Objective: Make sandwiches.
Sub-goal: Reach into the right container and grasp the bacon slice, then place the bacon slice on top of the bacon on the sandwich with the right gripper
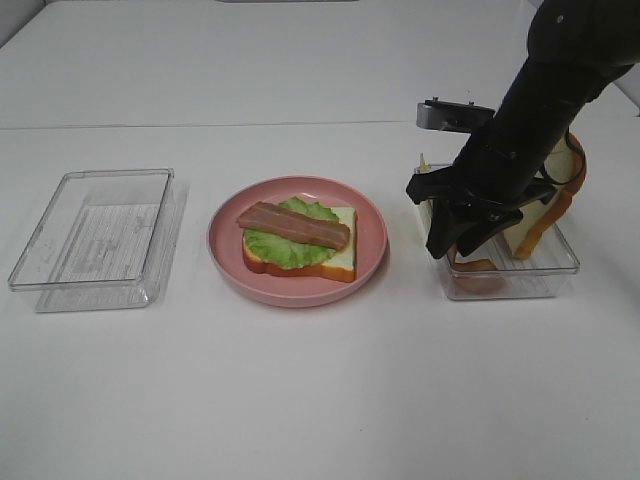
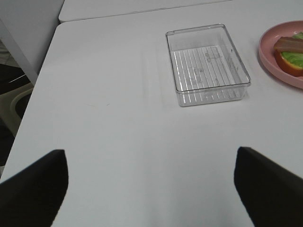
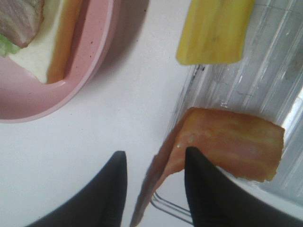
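Start at the left: the left gripper (image 2: 151, 189) hangs above the white table (image 1: 320, 400), its jaws wide apart with nothing between them. Just beyond it stands an empty clear box (image 1: 90, 235). In the middle you see the pink plate (image 1: 225, 255), and on it lies the sandwich (image 1: 300, 240), not yet complete: one bread slice (image 1: 338, 255) lies flat, ruffled lettuce (image 1: 280, 248) on top, and a bacon strip (image 1: 295, 225) across the lettuce. To the right of the plate stands a second clear box (image 1: 560, 265). The right gripper (image 3: 155, 156) is low at this box, its jaws partly apart around the edge of a second bacon strip (image 3: 227, 142). You cannot tell whether it really pinches the strip. A yellow cheese piece (image 3: 213, 28) sits at the box edge, and another bread slice (image 1: 525, 240) leans inside.
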Motion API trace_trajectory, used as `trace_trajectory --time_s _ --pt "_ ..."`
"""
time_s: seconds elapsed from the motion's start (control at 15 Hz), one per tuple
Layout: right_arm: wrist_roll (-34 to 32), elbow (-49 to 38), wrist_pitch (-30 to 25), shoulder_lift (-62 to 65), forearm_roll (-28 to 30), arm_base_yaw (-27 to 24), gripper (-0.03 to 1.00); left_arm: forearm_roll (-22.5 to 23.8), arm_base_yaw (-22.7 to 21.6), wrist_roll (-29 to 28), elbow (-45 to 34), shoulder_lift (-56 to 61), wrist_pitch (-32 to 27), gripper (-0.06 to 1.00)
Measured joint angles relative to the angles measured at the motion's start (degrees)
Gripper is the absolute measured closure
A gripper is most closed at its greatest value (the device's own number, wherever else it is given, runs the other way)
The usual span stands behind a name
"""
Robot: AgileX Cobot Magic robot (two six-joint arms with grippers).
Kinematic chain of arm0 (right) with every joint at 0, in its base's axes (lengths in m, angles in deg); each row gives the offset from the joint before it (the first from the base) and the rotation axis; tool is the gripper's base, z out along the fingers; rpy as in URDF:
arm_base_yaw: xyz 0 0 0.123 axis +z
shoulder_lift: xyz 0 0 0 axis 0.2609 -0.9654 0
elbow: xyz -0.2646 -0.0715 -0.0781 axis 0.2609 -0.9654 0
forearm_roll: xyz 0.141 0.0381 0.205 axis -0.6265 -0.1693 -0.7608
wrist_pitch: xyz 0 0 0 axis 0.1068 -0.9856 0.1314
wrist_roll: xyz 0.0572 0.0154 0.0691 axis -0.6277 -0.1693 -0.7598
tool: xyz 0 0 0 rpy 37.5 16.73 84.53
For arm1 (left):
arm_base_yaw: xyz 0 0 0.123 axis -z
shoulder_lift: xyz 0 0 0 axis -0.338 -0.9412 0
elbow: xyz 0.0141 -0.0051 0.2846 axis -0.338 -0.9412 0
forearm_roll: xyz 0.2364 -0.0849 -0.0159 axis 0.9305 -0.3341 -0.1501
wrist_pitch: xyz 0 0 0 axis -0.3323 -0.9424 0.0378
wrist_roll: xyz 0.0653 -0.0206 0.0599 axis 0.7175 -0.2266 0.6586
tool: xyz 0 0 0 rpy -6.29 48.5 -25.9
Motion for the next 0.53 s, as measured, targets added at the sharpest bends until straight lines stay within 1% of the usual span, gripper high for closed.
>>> trace_trajectory --time_s 0.07,0.13,0.2,0.27,0.33,0.4,0.53 --pt "0.00 0.00 0.06 0.00 0.06 0.00 0.56 0.00 0.00 0.00 0.00 0.00 0.00 0.07" --pt "-0.06 0.00 0.06 0.00 0.06 0.00 0.59 0.00 0.00 0.00 0.00 0.00 0.00 0.07" --pt "-0.52 0.00 0.06 0.00 0.11 0.00 0.68 0.00 0.00 0.00 0.00 0.00 0.00 0.07" --pt "-0.57 0.00 0.06 0.00 0.17 0.00 0.72 0.00 0.00 0.00 0.00 0.00 0.00 0.07" --pt "-0.63 0.00 -0.29 0.00 0.23 0.00 0.87 0.00 0.00 0.00 0.00 0.00 0.00 0.07" --pt "-0.63 0.00 -0.34 0.00 0.69 0.00 0.95 0.00 0.00 0.00 0.00 0.00 0.00 0.07" --pt "-0.63 0.17 -0.40 0.00 1.15 0.00 0.95 0.00 0.00 0.00 0.00 0.00 0.00 0.07"
